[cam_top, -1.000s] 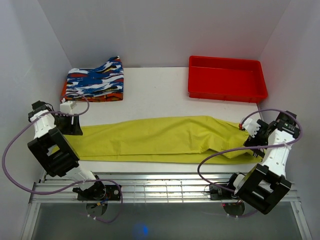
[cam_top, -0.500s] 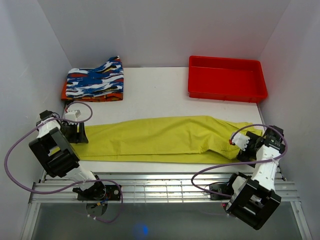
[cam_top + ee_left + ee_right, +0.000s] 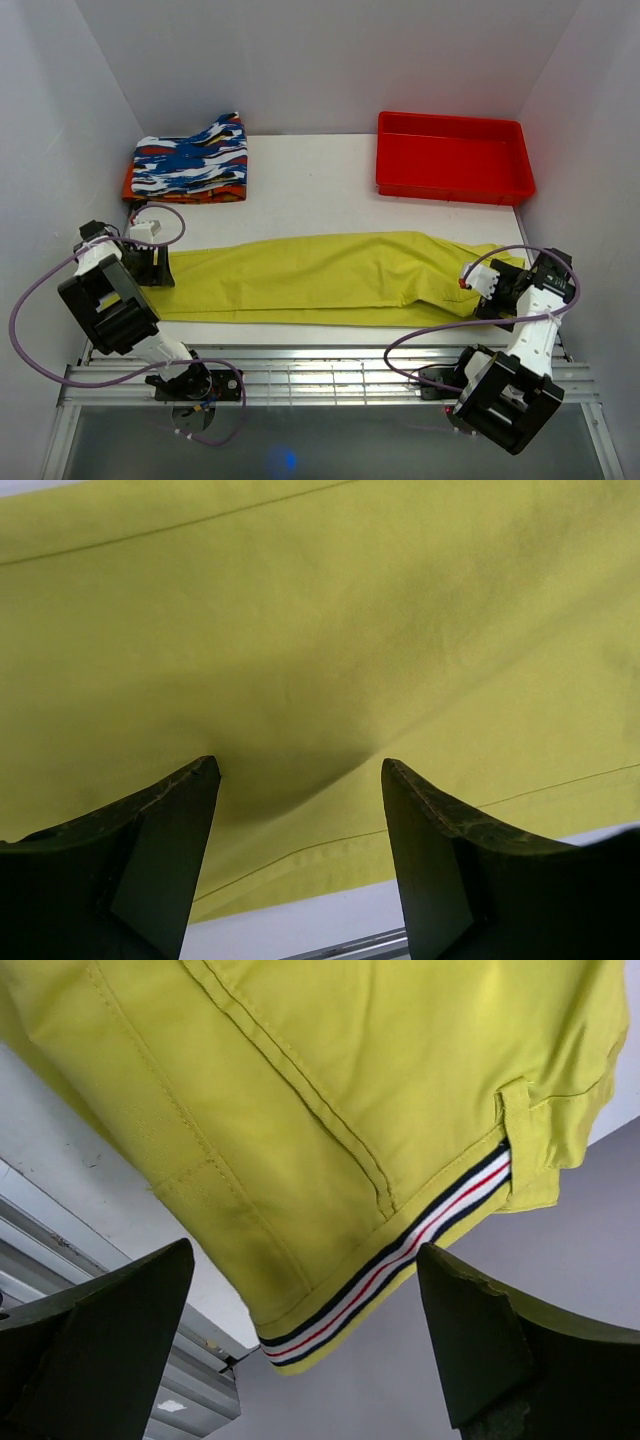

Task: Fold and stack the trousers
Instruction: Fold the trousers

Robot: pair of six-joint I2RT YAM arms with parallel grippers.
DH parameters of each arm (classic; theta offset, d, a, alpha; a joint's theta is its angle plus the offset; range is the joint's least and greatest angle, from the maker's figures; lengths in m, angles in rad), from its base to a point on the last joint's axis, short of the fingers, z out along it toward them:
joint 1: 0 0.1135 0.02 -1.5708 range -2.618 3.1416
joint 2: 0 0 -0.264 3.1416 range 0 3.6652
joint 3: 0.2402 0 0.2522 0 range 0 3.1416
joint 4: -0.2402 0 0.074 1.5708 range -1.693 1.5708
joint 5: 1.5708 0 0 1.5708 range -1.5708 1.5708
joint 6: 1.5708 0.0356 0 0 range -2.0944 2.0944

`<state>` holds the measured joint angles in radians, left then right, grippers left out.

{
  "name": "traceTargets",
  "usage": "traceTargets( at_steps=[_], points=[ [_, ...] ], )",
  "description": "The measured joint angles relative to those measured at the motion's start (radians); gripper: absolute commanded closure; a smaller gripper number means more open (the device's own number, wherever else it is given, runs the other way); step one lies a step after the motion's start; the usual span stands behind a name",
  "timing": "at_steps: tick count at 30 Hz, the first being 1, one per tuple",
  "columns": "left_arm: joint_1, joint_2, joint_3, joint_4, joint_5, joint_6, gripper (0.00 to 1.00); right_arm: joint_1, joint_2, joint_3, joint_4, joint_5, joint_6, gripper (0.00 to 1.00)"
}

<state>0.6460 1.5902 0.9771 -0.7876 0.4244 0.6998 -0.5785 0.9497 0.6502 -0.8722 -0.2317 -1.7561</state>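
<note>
- The trousers (image 3: 330, 275) lie flat on the white worktop (image 3: 310, 195). They are stretched in one long yellow-green strip from 9 o'clock to 3 o'clock across the near half.
- The hem end points to 9 o'clock and the wider waist end to 3 o'clock. The legs lie one on the other, unfolded along their length.
- The left arm (image 3: 105, 290) reaches in from 8 o'clock, and its jaws sit at the hem end of the cloth.
- In the left wrist view the two dark fingers (image 3: 160, 860) stand apart over smooth cloth with nothing pinched between them, so the left jaws are open. A soft shadowed dip in the fabric lies between them. Whether the tips press the cloth I cannot tell.
- The right arm (image 3: 530, 320) bends in from 4 o'clock, and its jaws are at the waist end.
- The right wrist view shows the right jaws spread wide, one finger at each lower corner, holding nothing.
- Between those fingers lies the waist corner with a striped band (image 3: 400, 1250) of dark, white and red lines along its edge. A stitched seam runs up from the band.
- A folded patterned garment (image 3: 190, 160) in blue, white, black and orange rests at 10 o'clock, well apart from the trousers.
- A red tray (image 3: 450, 190) sits at 1 o'clock against the back wall.
</note>
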Motion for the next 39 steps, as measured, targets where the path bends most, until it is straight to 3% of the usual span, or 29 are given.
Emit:
traceTargets(
  at_steps=[3, 7, 11, 16, 20, 23, 27, 32, 35, 36, 39],
  points=[
    [0.000, 0.020, 0.002, 0.007, -0.008, 0.000, 0.23, 0.000, -0.010, -0.024, 0.009, 0.002, -0.030, 0.11],
    [0.001, 0.050, 0.004, 0.014, -0.021, -0.001, 0.23, 0.000, -0.013, -0.068, 0.100, 0.013, -0.043, 0.46],
    [0.008, 0.060, 0.008, 0.026, -0.029, -0.005, 0.24, 0.000, 0.019, -0.095, 0.232, 0.041, -0.065, 0.74],
    [0.039, 0.091, 0.034, 0.029, -0.022, -0.019, 0.28, 0.000, 0.024, -0.062, 0.375, 0.008, -0.086, 0.89],
    [0.070, 0.108, 0.046, 0.032, 0.000, -0.027, 0.30, -0.003, -0.054, -0.034, 0.450, -0.055, -0.116, 0.92],
    [0.089, 0.121, 0.054, 0.032, 0.017, -0.027, 0.31, -0.042, -0.156, -0.073, 0.479, -0.115, -0.164, 0.92],
    [0.106, 0.138, 0.072, 0.023, 0.032, -0.028, 0.30, -0.084, -0.231, -0.229, 0.496, -0.101, -0.201, 0.73],
    [0.119, 0.151, 0.091, 0.011, 0.035, -0.020, 0.28, -0.129, -0.171, -0.391, 0.481, -0.032, -0.236, 0.23],
    [0.124, 0.154, 0.097, -0.002, 0.044, -0.006, 0.26, -0.141, -0.157, -0.363, 0.509, -0.024, -0.241, 0.18],
    [0.125, 0.155, 0.099, -0.006, 0.048, 0.001, 0.26, -0.149, -0.148, -0.351, 0.500, -0.025, -0.241, 0.11],
    [0.130, 0.157, 0.106, -0.030, 0.063, 0.026, 0.26, -0.166, -0.110, -0.264, 0.414, -0.034, -0.243, 0.09]
  ],
)
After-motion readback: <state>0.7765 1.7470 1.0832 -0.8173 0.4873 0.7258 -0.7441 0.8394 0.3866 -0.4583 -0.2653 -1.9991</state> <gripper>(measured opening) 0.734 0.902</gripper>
